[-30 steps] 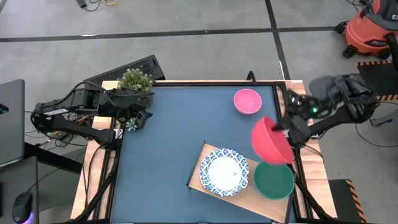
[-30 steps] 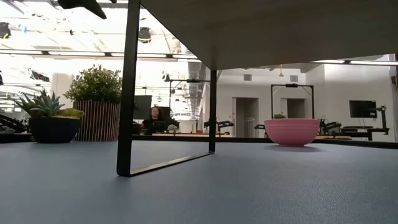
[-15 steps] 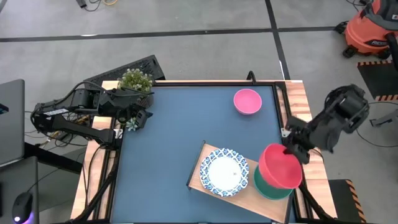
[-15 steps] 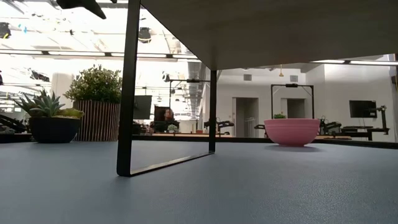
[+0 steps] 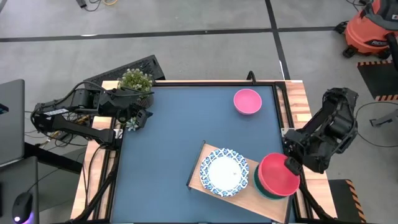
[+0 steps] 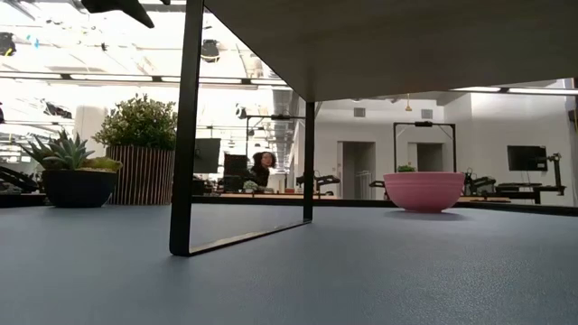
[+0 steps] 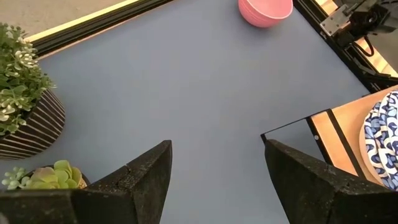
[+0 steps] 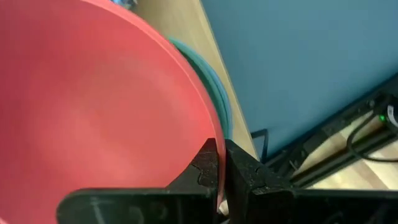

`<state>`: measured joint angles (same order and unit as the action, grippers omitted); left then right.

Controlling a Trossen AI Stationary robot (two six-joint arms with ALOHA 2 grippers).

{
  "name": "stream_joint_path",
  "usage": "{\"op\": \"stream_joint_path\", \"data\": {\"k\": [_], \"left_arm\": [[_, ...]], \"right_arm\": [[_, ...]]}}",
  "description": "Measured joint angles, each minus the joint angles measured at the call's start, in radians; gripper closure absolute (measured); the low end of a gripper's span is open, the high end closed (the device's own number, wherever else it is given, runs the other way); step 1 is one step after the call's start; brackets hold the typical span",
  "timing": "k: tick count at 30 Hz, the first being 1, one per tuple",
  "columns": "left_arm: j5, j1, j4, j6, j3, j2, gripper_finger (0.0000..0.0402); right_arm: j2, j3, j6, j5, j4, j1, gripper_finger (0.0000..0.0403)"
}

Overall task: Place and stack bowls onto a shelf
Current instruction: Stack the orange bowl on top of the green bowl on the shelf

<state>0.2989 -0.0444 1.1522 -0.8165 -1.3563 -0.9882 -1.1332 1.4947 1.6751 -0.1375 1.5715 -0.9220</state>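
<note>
The red bowl (image 5: 278,175) sits over the teal-green bowl (image 5: 261,191) on the pale wooden shelf (image 5: 205,158) at the near right. My right gripper (image 5: 289,166) is shut on the red bowl's rim. A white plate with a blue patterned rim (image 5: 223,172) rests on the shelf beside them. A pink bowl (image 5: 247,101) stands on the dark blue tabletop at the far right. My left gripper (image 5: 144,116) is open and empty at the far left, by the plants. My right gripper pinches the red bowl's rim (image 8: 217,163) between its two fingers, one finger inside the bowl and one outside. It comes from the table's right side. The bowl sits mouth up in or just over the teal-green bowl (image 8: 219,106); which, I cannot tell.
A potted green plant (image 5: 135,81) and a small succulent (image 5: 132,124) stand at the far left. The shelf's black metal leg (image 6: 187,135) stands on the tabletop in the low view. A person shows far off in the room behind.
My right gripper has carried the red bowl toward the table's near edge and down. The bowl was tipped on its side and has turned mouth up over the teal-green bowl.
</note>
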Motion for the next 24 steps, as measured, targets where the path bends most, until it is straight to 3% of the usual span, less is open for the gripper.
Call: {"op": "stream_joint_path", "data": {"k": [7,17,24], "left_arm": [[0.002,0.0,0.0,-0.007,0.0,0.0,0.0159],[0.002,0.0,-0.001,-0.007,0.0,0.0,0.0159],[-0.001,0.0,-0.008,-0.003,0.0,0.0,0.0159]], "right_arm": [[0.0,-0.052,0.053,0.03,0.0,-0.028,0.0374],[-0.006,-0.061,0.052,0.02,-0.018,-0.005,0.0266],[-0.005,0.05,-0.064,-0.046,-0.111,0.051,0.0242]]}}
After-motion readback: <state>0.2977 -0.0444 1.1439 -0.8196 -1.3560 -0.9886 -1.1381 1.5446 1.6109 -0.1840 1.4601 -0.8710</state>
